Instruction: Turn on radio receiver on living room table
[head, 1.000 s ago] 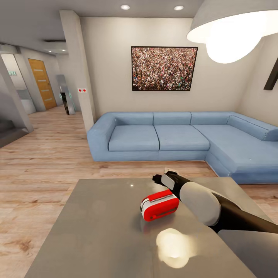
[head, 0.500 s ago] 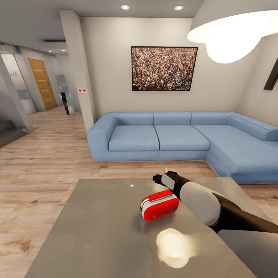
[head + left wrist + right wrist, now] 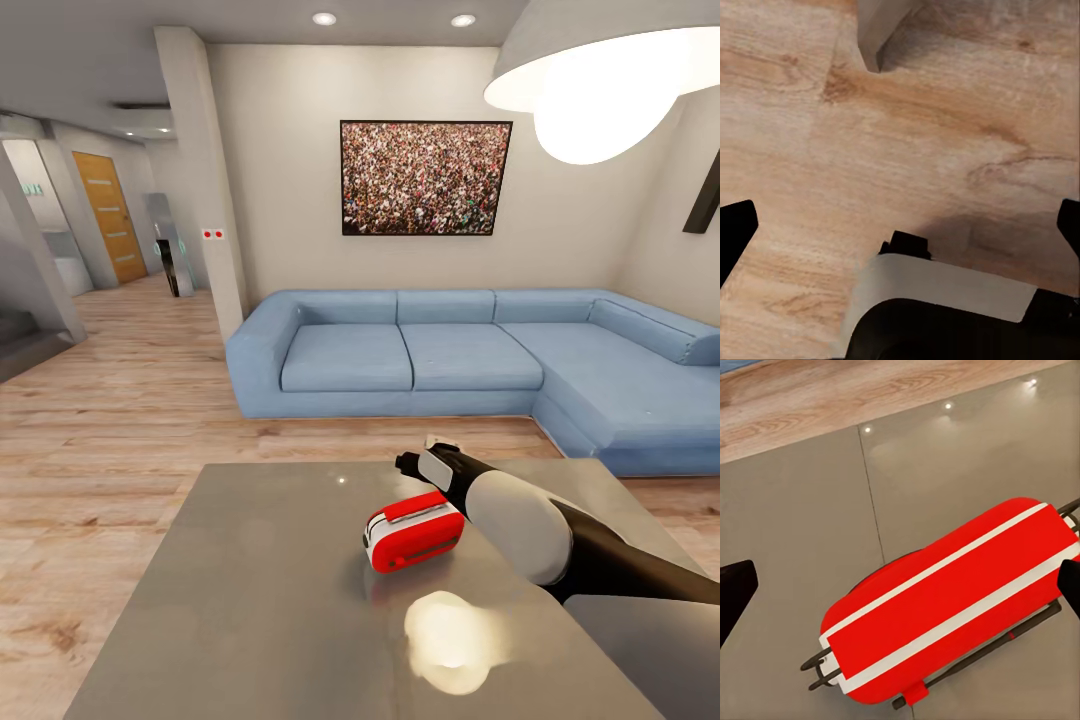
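The red radio receiver (image 3: 413, 532) with white trim stands on the glossy grey table (image 3: 260, 600), a little right of its middle. My right gripper (image 3: 420, 462) hovers just behind and above the radio. In the right wrist view the radio receiver (image 3: 945, 600) lies below with its red top, white stripes and thin handle showing, and the right gripper (image 3: 900, 589) is open, its dark fingertips (image 3: 735, 594) far apart at either side. The radio's dial is hidden. My left gripper (image 3: 900, 225) is open over the wood floor (image 3: 930, 112), holding nothing.
A blue L-shaped sofa (image 3: 450, 355) stands beyond the table, under a crowd photo (image 3: 426, 178). A grey pendant lamp (image 3: 600, 80) hangs at the upper right. A pillar (image 3: 205, 180) and a hallway with a wooden door (image 3: 110, 215) are at the left. Wood floor surrounds the table.
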Controlling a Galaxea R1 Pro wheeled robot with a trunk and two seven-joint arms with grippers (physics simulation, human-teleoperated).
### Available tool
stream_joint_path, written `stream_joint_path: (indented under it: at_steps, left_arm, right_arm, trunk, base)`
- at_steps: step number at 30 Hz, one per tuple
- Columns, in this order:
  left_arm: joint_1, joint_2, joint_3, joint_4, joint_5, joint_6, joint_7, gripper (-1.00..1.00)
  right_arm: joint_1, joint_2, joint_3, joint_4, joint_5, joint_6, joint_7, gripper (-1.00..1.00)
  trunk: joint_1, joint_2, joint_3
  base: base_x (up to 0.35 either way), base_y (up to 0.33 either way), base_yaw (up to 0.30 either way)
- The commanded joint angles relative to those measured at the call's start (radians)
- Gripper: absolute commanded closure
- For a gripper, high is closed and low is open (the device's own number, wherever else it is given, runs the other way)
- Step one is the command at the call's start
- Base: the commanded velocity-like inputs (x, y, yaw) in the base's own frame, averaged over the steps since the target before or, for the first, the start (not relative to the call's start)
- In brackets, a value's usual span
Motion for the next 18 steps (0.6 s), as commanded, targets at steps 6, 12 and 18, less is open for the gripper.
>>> stream_joint_path:
  at_steps: [6,12,18]
  left_arm:
    - [0.0,0.024,0.0,-0.26,0.004,0.152,-0.001,-1.0]
    - [0.0,0.012,-0.002,-0.554,0.006,0.38,-0.002,-1.0]
    - [0.0,0.008,-0.002,-0.704,0.006,0.446,-0.002,-1.0]
  right_arm:
    - [0.0,0.001,0.0,0.0,0.0,0.0,0.0,-1.0]
    - [0.0,0.001,0.0,0.0,0.0,0.0,0.0,-1.0]
    - [0.0,0.001,0.0,0.0,0.0,0.0,0.0,-1.0]
  trunk:
    - [0.0,0.0,0.0]
    - [0.0,0.0,0.0]
    - [0.0,0.0,0.0]
  base:
    - [0.0,0.0,0.0]
    - [0.0,0.0,0.0]
    - [0.0,0.0,0.0]
